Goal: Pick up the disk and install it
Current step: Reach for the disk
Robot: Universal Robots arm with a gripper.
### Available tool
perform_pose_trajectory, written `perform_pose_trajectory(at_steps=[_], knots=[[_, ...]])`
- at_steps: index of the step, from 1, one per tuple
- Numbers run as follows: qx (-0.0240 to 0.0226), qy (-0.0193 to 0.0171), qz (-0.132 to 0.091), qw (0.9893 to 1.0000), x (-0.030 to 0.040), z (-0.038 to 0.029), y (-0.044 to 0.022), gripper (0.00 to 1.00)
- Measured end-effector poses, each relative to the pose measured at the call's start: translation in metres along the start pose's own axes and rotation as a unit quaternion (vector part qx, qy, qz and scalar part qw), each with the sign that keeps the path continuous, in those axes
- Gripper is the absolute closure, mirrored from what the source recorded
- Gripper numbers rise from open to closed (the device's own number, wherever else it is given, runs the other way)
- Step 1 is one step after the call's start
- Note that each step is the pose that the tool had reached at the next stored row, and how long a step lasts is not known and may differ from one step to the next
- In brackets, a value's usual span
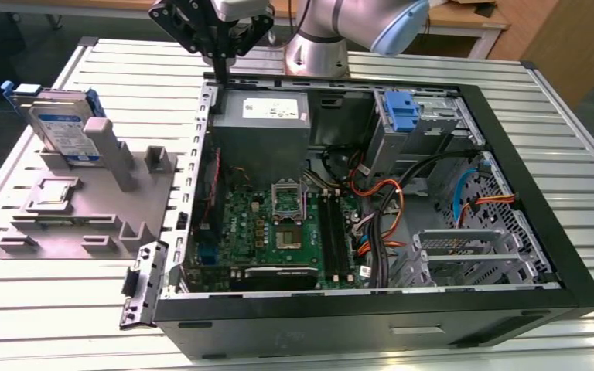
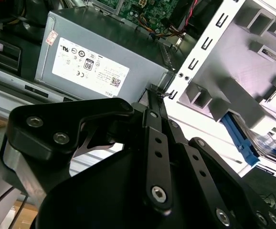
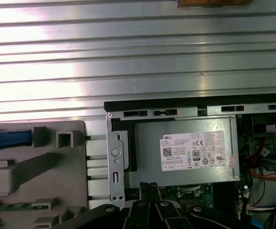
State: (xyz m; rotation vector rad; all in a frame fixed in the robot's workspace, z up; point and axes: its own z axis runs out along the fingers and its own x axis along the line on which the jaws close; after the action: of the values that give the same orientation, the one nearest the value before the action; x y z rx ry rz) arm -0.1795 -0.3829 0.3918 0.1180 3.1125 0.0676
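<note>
— Claw (image 1: 217, 77), item one: condition and location?
— Fingers closed together, nothing held. It hangs over the far corner of the open computer case (image 1: 544, 193), toward the exterior view's left, with its tips just above the grey power supply (image 1: 261, 116).
— Item two, the disk?
— The disk (image 1: 59, 127) stands upright in a grey holder (image 1: 90, 232) on the slatted table (image 1: 575, 147), at the exterior view's left. It is outside the case and well apart from the claw. It has a blue-and-white label on its face and blue rails on its sides.
— Other labelled stock?
— Power supply: one white label with black print and marks, plus a small sticker at one corner, seen in both wrist views. Processor chip (image 1: 55, 193): flat in the holder, near the disk. Blue bracket (image 1: 405, 112): inside the case.
</note>
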Motion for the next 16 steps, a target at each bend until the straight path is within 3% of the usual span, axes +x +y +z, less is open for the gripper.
perform_pose_trajectory(at_steps=[16], knots=[[0.0,0.0,0.0,1.0,0.0064,-0.0002,-0.0001,0.9]])
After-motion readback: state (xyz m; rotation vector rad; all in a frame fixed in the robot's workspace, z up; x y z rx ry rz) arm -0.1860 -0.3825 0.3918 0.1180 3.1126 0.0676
